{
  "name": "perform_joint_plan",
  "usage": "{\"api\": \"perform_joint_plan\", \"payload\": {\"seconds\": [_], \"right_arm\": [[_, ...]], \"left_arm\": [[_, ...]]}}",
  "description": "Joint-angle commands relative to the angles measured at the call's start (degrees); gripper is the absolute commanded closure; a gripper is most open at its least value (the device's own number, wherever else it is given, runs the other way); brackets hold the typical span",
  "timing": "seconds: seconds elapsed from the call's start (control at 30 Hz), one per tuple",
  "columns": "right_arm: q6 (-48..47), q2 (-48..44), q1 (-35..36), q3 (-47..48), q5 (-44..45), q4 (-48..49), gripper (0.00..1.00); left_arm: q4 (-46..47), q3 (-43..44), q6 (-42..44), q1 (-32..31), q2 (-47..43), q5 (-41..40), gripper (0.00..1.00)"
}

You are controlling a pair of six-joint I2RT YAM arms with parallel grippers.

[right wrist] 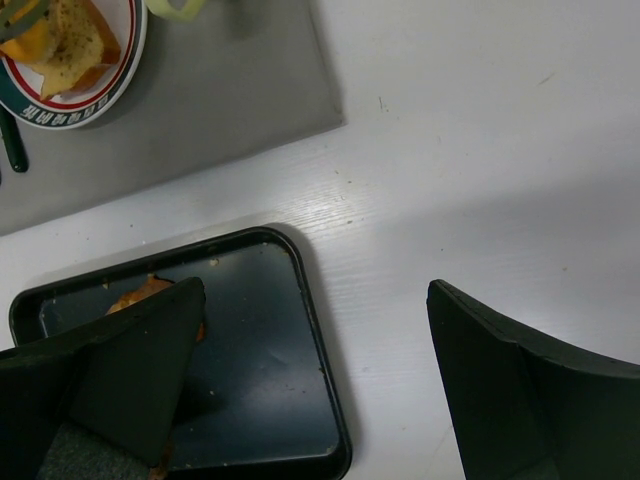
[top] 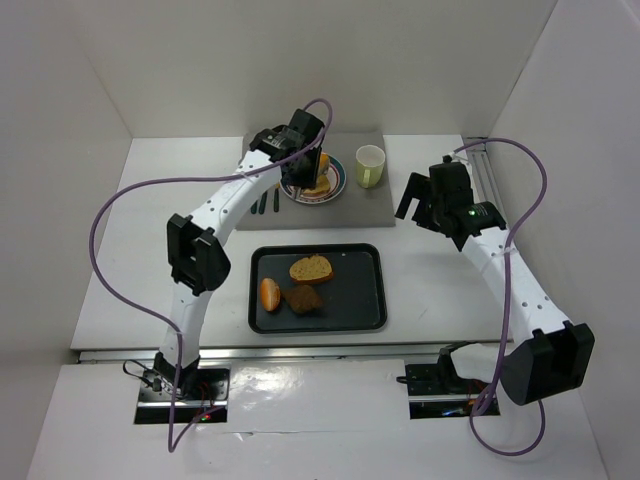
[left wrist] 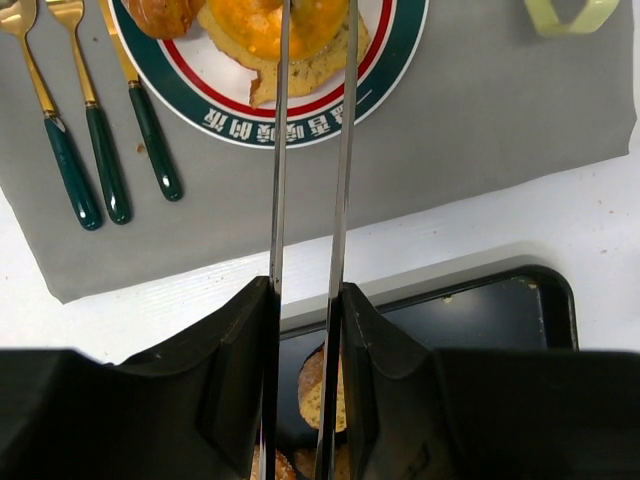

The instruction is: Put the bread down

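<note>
The bread slice (left wrist: 300,60), top centre, looks light, soft and crumbly; pinch it gently across the crust. The left gripper (left wrist: 315,12) stands narrow over it, hold unclear; the right gripper (right wrist: 312,300) gapes wide.

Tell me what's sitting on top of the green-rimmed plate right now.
On the plate: a seeded, orange-topped bread slice and a brown roll. The left gripper hangs over them, but the bread beneath can be seen.
</note>
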Motion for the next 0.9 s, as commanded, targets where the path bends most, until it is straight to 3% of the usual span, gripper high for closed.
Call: {"api": "perform_joint_plan", "payload": {"seconds": [0.0,0.17,0.23,0.8,0.87], "right_arm": [[-0.7,0.5,-0.3,0.1,0.8,1.6,0.01],[-0.7,0.5,-0.3,0.6,0.8,1.6,0.01],[-0.7,0.5,-0.3,0.6,0.8,1.6,0.01],[-0.7,0.0,-0.3,0.1,0.3,1.6,0.01],[-0.7,0.0,-0.3,0.1,0.3,1.6,0.01]], "left_arm": [[1.6,1.0,0.2,0.1,-1.7,0.1,0.82],[1.1,0.4,0.2,-1.3,-3.4,-0.6,0.59],[1.1,1.0,0.8,-2.5,-4.3,-0.6,0.45],[-0.5,3.2,0.8,-3.1,-14.0,-6.4,0.48],[-0.5,0.0,0.2,0.1,-17.6,-6.9,0.49]]}}
